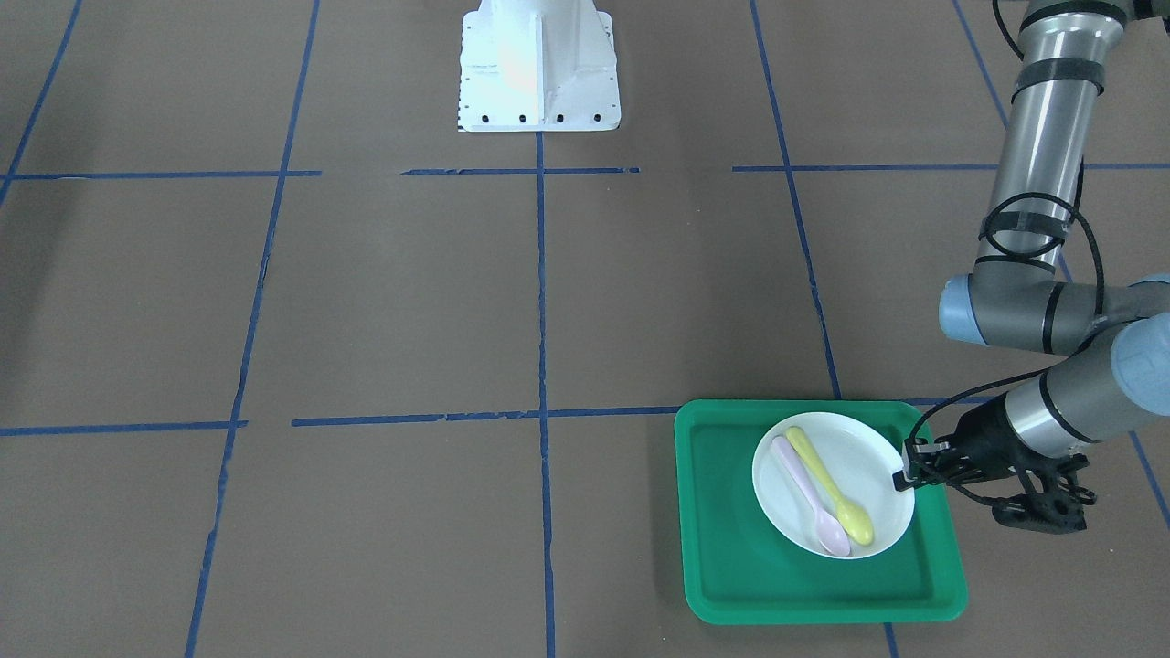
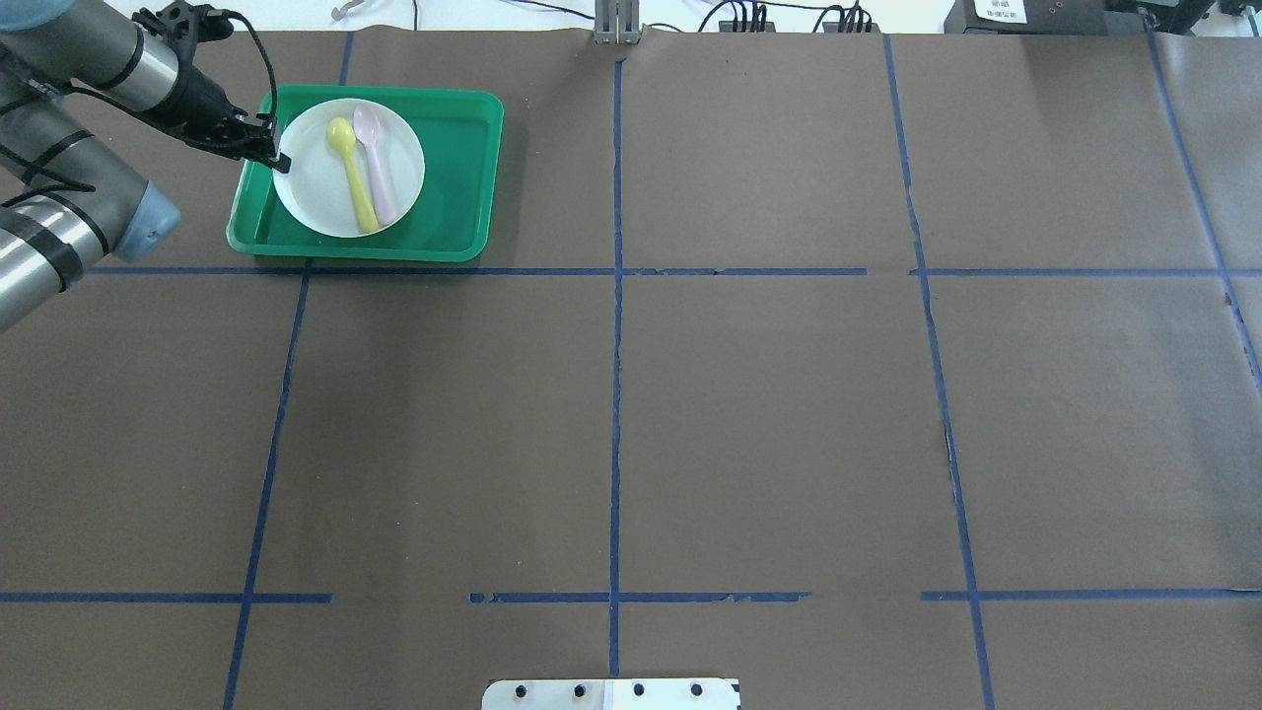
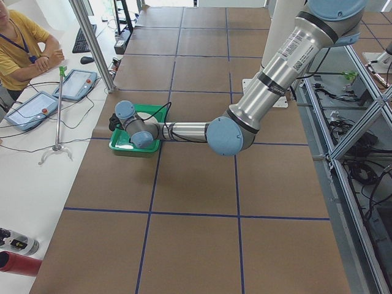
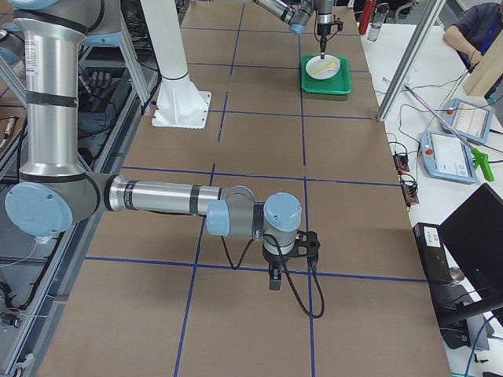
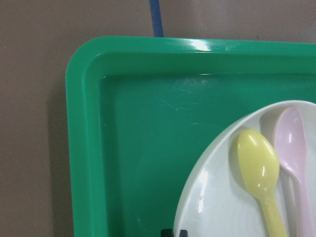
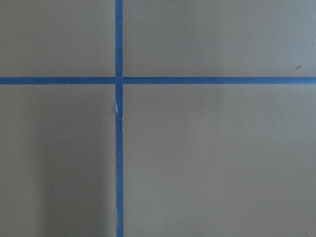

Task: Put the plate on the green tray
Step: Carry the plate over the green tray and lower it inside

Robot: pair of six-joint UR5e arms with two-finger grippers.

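Plate (image 1: 859, 457) bearing 2 spoons (image 1: 823, 480) over green tray (image 1: 731, 512), left gripper (image 1: 903, 473) pinching rim.

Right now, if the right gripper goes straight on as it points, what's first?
The table. The right gripper points straight down over it, near a blue tape crossing; nothing shows in between, though the gap is unclear.
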